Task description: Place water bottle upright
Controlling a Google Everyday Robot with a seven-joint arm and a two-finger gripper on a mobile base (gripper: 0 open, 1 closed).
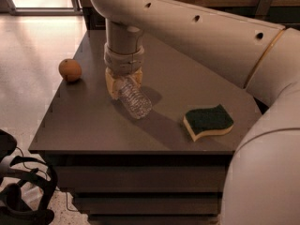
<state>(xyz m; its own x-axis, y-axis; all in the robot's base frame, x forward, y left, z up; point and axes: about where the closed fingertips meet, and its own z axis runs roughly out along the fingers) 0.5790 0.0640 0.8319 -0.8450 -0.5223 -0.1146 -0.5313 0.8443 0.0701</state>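
The water bottle (pixel 135 101) is a small clear ribbed plastic bottle. It lies tilted on the dark table (pixel 93 121), its base end pointing toward the front right. Its cap end is hidden between the fingers. My gripper (pixel 123 84) hangs straight down from the arm over the bottle's upper end, and its yellowish fingers (pixel 110 86) stand on both sides of the bottle, closed on it.
An orange (pixel 70 70) sits near the table's left edge. A green and yellow sponge (pixel 207 121) lies at the front right. My arm spans the right side of the view. Black gear (pixel 18 191) lies on the floor at the lower left.
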